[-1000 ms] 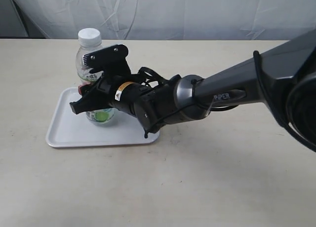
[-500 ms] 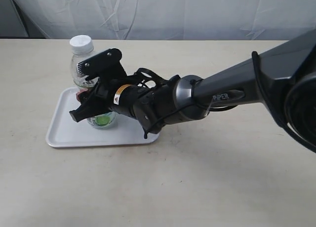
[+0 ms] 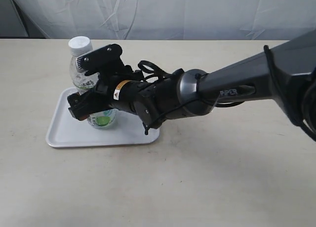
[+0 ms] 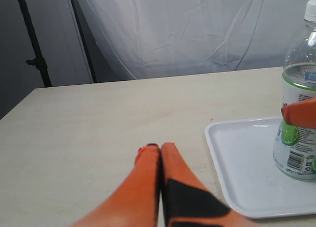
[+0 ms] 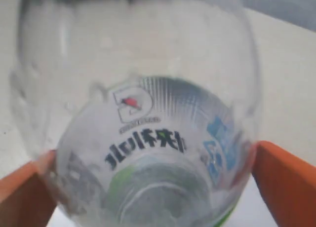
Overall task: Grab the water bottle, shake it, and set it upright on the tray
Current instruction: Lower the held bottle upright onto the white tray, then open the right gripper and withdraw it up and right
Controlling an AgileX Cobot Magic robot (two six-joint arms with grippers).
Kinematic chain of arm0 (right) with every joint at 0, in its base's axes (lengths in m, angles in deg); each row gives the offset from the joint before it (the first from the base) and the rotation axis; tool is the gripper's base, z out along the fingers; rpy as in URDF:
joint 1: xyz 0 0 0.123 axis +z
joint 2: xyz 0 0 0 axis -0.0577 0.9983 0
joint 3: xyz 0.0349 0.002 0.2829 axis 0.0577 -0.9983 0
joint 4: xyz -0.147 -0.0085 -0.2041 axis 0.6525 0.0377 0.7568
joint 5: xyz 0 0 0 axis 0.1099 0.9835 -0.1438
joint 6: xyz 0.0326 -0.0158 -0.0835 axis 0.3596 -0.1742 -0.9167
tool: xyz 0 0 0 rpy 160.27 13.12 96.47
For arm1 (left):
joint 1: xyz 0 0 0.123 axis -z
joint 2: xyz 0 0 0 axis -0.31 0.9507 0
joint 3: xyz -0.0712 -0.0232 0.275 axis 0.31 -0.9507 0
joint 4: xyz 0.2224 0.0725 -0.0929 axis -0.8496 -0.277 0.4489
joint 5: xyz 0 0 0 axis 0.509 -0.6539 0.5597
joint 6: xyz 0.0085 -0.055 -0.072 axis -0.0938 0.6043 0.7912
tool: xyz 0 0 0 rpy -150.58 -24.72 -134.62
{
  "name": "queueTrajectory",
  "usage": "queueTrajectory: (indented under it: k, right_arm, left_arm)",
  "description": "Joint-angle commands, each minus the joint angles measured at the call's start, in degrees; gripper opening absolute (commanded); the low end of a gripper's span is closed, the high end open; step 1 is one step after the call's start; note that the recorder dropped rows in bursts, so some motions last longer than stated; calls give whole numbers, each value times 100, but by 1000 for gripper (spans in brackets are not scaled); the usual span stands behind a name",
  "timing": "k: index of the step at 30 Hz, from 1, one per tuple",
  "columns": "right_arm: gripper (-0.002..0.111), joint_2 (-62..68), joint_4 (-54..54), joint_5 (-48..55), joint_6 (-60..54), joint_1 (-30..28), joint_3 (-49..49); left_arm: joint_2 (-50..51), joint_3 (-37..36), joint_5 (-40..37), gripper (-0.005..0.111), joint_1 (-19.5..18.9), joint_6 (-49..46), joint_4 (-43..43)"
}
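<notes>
The water bottle [image 3: 78, 73], clear with a white cap and green-and-white label, leans slightly over the white tray [image 3: 64, 133], its base at or just above the tray floor. My right gripper [image 3: 84, 89] reaches in from the right and is open around the bottle's middle. The right wrist view shows the bottle [image 5: 143, 138] filling the space between the orange fingers [image 5: 289, 182]. In the left wrist view the bottle [image 4: 298, 133] stands at the picture's right edge. My left gripper [image 4: 160, 147] hovers over bare table beside the tray, shut and empty.
The beige table [image 3: 207, 177] stretches around the tray on all sides. A white curtain [image 3: 173, 12] hangs behind the table's back edge. A dark stand [image 4: 34, 39] rises beyond the table in the left wrist view.
The right gripper has barely shifted; the cap moved left and a little lower while the base stayed over the tray.
</notes>
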Motion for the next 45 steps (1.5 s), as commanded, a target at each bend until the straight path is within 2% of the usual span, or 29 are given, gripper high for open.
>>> queueTrajectory:
  k: [1, 8, 14, 16, 17, 19, 22, 24, 27, 31, 36, 38, 43, 45]
  right_arm:
    - [104, -478, 68, -24, -79, -21, 3]
    - [104, -1583, 144, 151, -432, -21, 3]
    - [104, -2314, 144, 852, -559, -21, 3]
    - [101, -2490, 144, 1170, -559, -21, 3]
    - [93, -2567, 157, 1355, -581, -21, 3]
    - [67, -2681, 155, 1746, -679, -21, 3]
    - [0, -2789, 338, 2525, -842, -30, 3]
    - [4, -2867, 373, 3041, -814, -68, 3]
    - [-1, -3003, 373, 3557, -678, -90, 3]
    - [-1, -3424, 284, 3593, -617, -90, -76]
    - [-1, -4198, 137, 3335, -574, -90, -625]
    - [-1, -4590, 454, 3425, -574, -122, -868]
    - [-1, -5343, 238, 4679, 26, -212, -1024]
    - [-1, -5558, 335, 4751, 215, -212, -1024]
  left_arm:
    - [-30, -22, 46, 0, 1, 5, -13]
    - [-30, -22, 46, 0, 1, 5, -13]
    - [-30, -22, 46, 0, 1, 5, -13]
    - [-30, -22, 46, 0, 1, 5, -13]
    - [-30, -22, 46, 0, 1, 5, -13]
    - [-30, -22, 46, 0, 1, 5, -13]
    - [-30, -22, 46, 0, 1, 5, -13]
    - [-30, -22, 46, 0, 1, 5, -13]
    - [-30, -22, 46, 0, 1, 5, -13]
    - [-30, -22, 46, 0, 1, 5, -13]
    - [-30, -22, 46, 0, 1, 5, -13]
    - [-30, -22, 46, 0, 1, 5, -13]
    - [-30, -22, 46, 0, 1, 5, -13]
    - [-30, -22, 46, 0, 1, 5, -13]
